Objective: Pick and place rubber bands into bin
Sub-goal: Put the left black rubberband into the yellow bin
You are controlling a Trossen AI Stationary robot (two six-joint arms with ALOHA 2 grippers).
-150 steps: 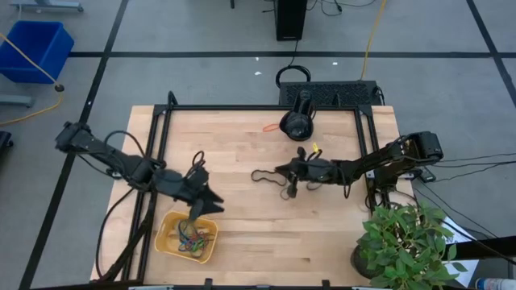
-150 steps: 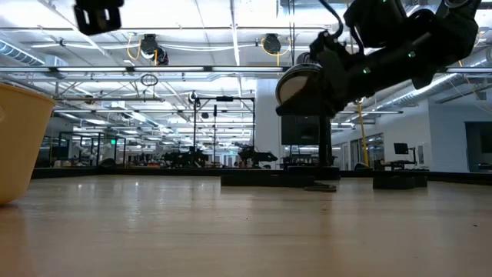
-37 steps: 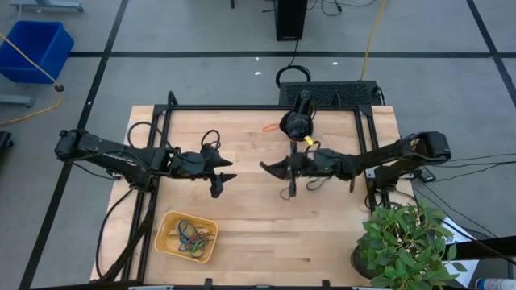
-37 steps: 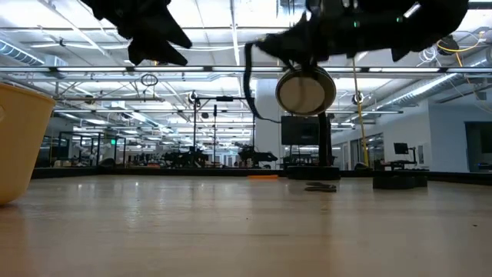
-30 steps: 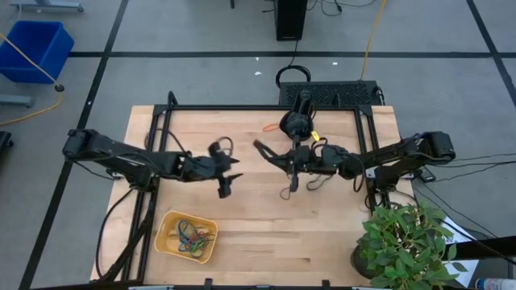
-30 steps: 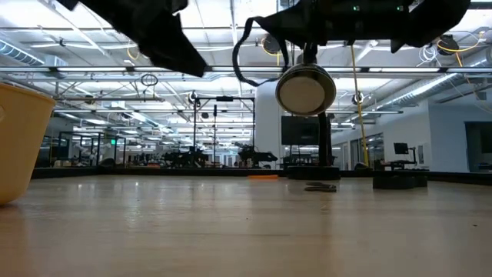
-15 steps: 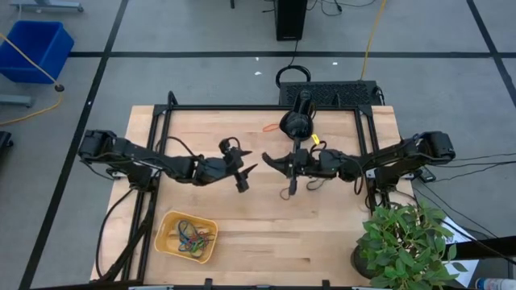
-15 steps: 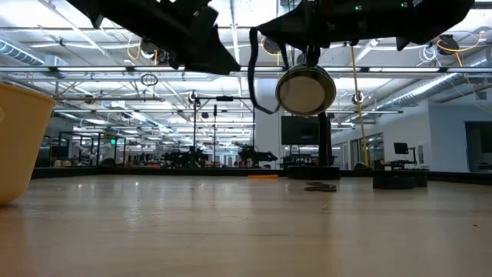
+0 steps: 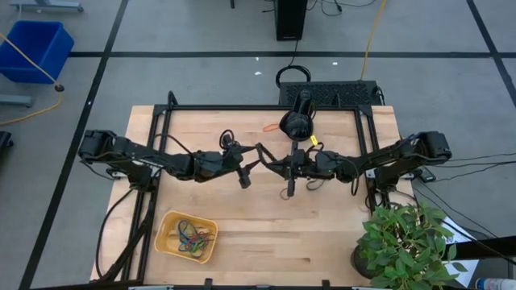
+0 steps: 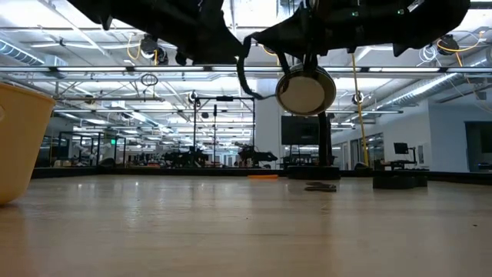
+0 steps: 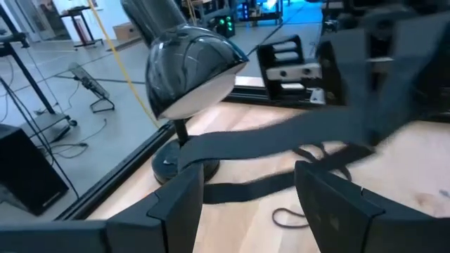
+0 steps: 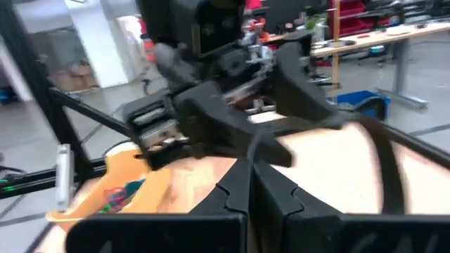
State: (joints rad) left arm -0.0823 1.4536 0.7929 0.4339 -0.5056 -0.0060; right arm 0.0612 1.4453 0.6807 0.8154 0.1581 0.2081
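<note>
My right gripper [image 9: 271,159] comes level from the table's right, above mid-table, and is shut on a black rubber band [image 11: 281,137]. My left gripper [image 9: 248,167] faces it from the left, open. In the left wrist view its fingers [image 11: 184,200] stand on either side of the stretched band; I cannot tell whether they touch it. The yellow bin [image 9: 167,242] sits near the front left with several coloured rubber bands [image 9: 192,235] in it. An orange band [image 9: 270,127] lies at the far side. My right gripper pinches one end of the black band [image 12: 268,145] between its two shut fingers, level, from the table's right. The band is clear of the table and runs out toward my left gripper, and a loop of it [image 12: 388,165] curves off to one side.
A black lamp-like thing [image 9: 297,121] stands on the far side, just behind both grippers. Loose bands [image 11: 288,218] lie on the wood under the arms. A black frame [image 9: 161,121] runs along the table's edges. A potted plant [image 9: 403,242] stands at the front right corner.
My left gripper has moved toward the table's right, up to my right gripper, and has tipped up from pointing downward to nearly level, staying open. The black band's free loop has swung about at my right gripper's tips.
</note>
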